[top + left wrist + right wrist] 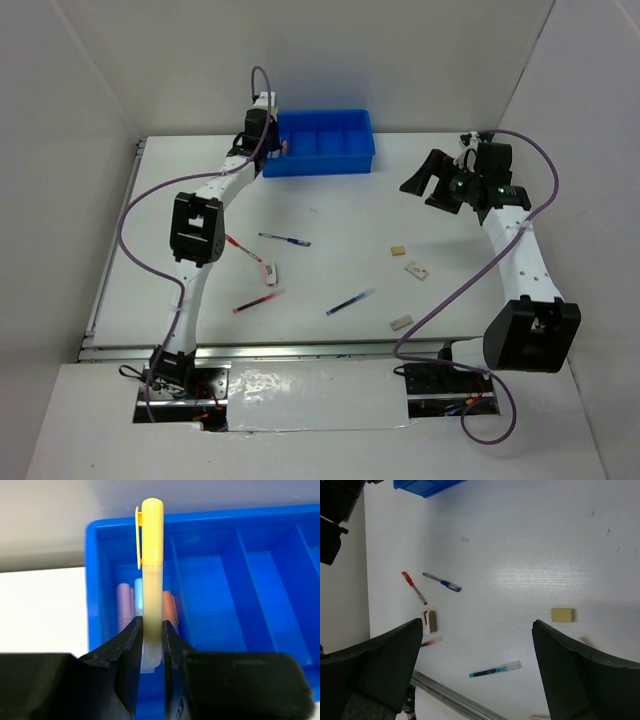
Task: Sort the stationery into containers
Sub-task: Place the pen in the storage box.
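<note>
Gripping pale yellow marker w/ yellow clip cap [152, 540]: L end effector [151, 630] is hovering over leftmost compartment of blue plastic rectangular tray [280, 516]. R end effector [476, 630] is hanging wide, empty, above white tabletop [530, 545]; pens [442, 581], erasers [562, 614] lying loose.

Surface [330, 200]: white, matt, faintly scuffed.
Back wall [330, 60]: plain white panel.
Left wall [60, 150]: white panel.
Right wall [590, 110]: white panel.
Near edge: metal rail [300, 349], shiny foil strip [320, 395] below it.
Light: even, diffuse, with soft shadows.
</note>
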Robot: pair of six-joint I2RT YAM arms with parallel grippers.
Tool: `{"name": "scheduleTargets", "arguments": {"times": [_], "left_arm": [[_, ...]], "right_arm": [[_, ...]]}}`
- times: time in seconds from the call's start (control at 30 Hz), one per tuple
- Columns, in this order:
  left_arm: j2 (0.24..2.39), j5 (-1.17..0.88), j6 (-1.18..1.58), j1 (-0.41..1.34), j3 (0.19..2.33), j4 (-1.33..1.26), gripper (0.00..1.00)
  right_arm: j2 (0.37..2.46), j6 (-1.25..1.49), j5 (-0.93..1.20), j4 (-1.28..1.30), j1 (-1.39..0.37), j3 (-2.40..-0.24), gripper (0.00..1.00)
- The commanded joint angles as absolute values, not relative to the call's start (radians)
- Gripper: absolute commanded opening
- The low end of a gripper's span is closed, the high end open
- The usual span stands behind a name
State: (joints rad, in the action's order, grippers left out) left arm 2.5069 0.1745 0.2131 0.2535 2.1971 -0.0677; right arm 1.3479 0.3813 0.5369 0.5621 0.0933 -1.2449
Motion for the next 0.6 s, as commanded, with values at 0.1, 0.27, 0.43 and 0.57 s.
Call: {"name": "scheduleTargets", "arguments": {"times": [0.1,0.27,0.43,0.57], "left_arm": [[2.503,0.181,0.225,0.238,2.203,-0.095,0.48],[2.459,0.114,0.229,0.229,2.206,-0.091,0.63],[2.334,0.042,0.251,0.192,2.260,-0.012,0.63],[2.110,-0.365,0.184,0.048,2.067,0.041,0.57]], "right_arm": [[1.359,0.338,0.511,0.577,0.048,-1.302,0.95],[1.355,0.324,0.480,0.580,0.008,-1.310,0.94],[1.328,0.290,0.457,0.598,0.006,-1.327,0.94],[1.275,0.197,0.485,0.621,0.006,-1.306,0.93]]}}
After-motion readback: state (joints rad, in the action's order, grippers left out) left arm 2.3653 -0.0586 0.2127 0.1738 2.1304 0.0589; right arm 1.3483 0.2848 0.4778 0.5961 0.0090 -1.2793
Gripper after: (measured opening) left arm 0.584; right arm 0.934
